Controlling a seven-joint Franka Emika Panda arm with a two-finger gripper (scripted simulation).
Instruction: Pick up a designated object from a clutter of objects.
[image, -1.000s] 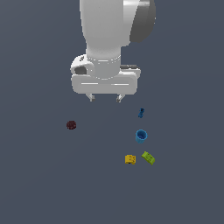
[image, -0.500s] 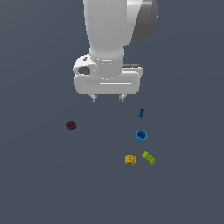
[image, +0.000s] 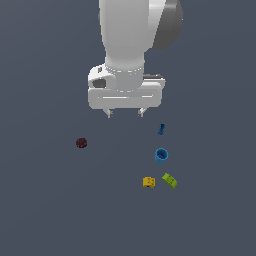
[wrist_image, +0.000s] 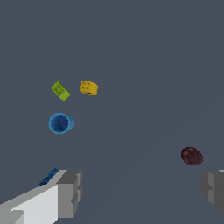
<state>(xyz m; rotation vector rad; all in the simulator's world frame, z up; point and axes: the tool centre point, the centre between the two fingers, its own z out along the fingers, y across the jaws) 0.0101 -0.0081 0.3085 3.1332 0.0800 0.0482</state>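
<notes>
The designated object, a small bright blue cup, stands upright on the grey floor with its hollow top showing. The clutter of objects lies around it: a slim dark blue piece, a yellow block, a lime green block and a dark red knobbly ball. My gripper hangs open above the floor, up and toward the exterior view's left of the cup, with nothing between its fingers.
The arm's white body fills the upper middle of the exterior view. The floor is a plain dark grey surface with no edges or containers in sight.
The arm has shifted toward the exterior view's right and a little lower, closer to the blue pieces. No object has moved.
</notes>
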